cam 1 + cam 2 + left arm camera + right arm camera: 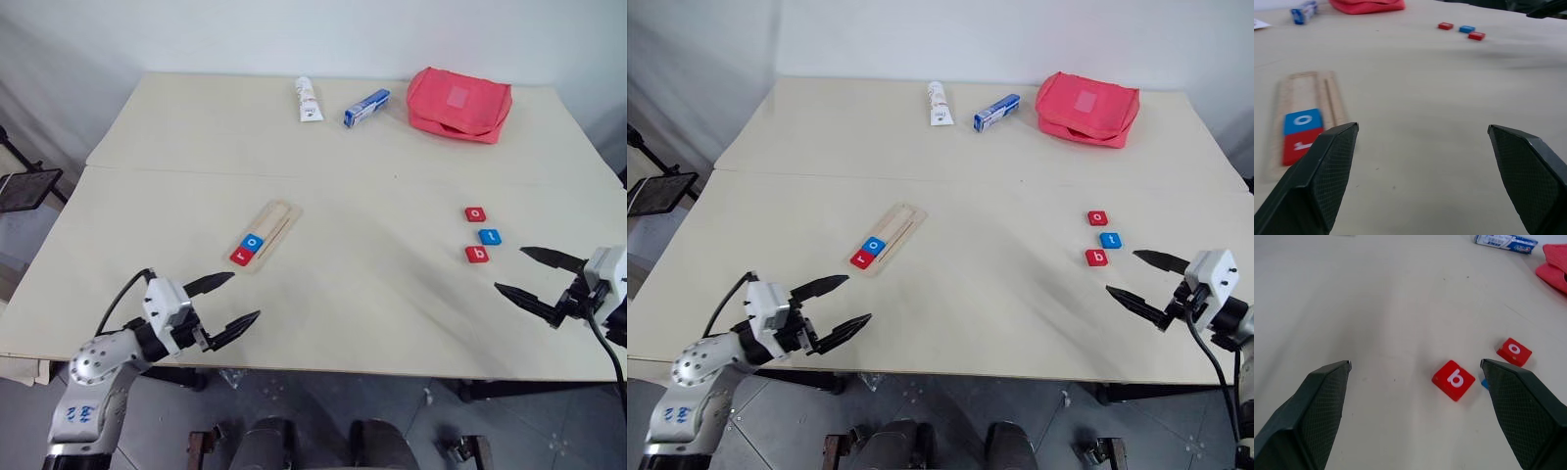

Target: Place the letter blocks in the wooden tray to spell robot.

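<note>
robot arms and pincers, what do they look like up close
Left pincer and right pincer each have two black, pointed, tapering fingers with a fine mesh texture on the pads. White housing sits behind each. The left arm is silver-grey with blue markings. A black cable loops off each wrist.

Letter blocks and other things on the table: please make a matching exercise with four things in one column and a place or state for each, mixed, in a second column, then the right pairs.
Things:
1. red r block
2. red b block
3. red zip pouch
4. right gripper

Places or states:
A. far edge of the table, beside the blue-and-white box
B. open, holding nothing
C. in the wooden tray, next to the blue o block
D. loose on the table, nearest the right gripper

Pairs: 1-C, 2-D, 3-A, 4-B
</note>
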Motion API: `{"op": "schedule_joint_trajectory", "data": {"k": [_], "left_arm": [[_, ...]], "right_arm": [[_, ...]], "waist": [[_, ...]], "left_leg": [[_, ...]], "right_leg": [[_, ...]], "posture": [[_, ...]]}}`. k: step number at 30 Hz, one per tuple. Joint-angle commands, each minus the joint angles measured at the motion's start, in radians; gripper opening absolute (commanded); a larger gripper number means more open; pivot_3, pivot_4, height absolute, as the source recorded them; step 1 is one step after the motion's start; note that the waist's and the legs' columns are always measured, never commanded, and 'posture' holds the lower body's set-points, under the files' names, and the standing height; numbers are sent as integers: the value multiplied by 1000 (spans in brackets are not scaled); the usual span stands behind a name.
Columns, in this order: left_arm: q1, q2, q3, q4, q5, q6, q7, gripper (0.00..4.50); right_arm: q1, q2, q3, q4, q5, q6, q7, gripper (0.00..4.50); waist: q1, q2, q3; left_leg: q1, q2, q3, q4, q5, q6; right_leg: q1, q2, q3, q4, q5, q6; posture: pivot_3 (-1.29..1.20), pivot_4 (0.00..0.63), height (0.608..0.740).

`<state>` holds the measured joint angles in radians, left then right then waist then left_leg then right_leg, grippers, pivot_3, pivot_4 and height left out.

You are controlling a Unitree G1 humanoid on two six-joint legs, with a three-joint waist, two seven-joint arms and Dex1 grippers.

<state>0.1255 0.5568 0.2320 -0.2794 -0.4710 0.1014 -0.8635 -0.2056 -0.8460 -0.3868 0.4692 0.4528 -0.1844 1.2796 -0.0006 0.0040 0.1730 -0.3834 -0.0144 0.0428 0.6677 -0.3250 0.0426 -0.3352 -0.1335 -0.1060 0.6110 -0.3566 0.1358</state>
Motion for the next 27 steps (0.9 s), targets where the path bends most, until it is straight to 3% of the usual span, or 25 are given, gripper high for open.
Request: {"op": "schedule_joint_trajectory", "data": {"k": [1, 4, 8, 17, 27], "left_arm": [[60, 23, 73, -75, -28, 27, 28, 4500], [67, 20, 118, -74, -25, 10, 52, 4500], [23, 49, 118, -88, 7, 114, 140, 4500], [-230, 116, -7, -161, 8, 557, 353, 4500], [-573, 139, -221, -68, 67, 928, 436, 4500]], "right_arm": [[-20, -2, 9, -46, 16, 19, 13, 4437], [-26, 4, 30, -83, 24, 44, 22, 4437], [-17, 4, 50, -154, 42, 99, 38, 4437], [-7, -28, 69, -233, 55, 146, 126, 4437], [14, -12, 61, -251, 49, 143, 102, 4437]], "waist": [[0, 0, 0], [2, 0, 0], [9, 0, 0], [23, 0, 0], [26, 0, 0]], "left_leg": [[0, 0, 0, 0, 0, 0], [0, 0, 0, 0, 0, 0], [0, 0, -5, 2, 0, 0], [0, -1, -6, 2, 0, 0], [-1, -2, -7, 2, 0, 0]], "right_leg": [[0, 0, 0, 0, 0, 0], [0, 0, 0, -1, 0, 0], [4, 0, 1, -2, 0, 0], [5, 0, 1, -3, 0, 0], [5, 1, 0, -2, 0, 0]], "posture": [[0, 150, 740], [0, 150, 740], [0, 150, 740], [0, 150, 740], [0, 150, 740]]}}
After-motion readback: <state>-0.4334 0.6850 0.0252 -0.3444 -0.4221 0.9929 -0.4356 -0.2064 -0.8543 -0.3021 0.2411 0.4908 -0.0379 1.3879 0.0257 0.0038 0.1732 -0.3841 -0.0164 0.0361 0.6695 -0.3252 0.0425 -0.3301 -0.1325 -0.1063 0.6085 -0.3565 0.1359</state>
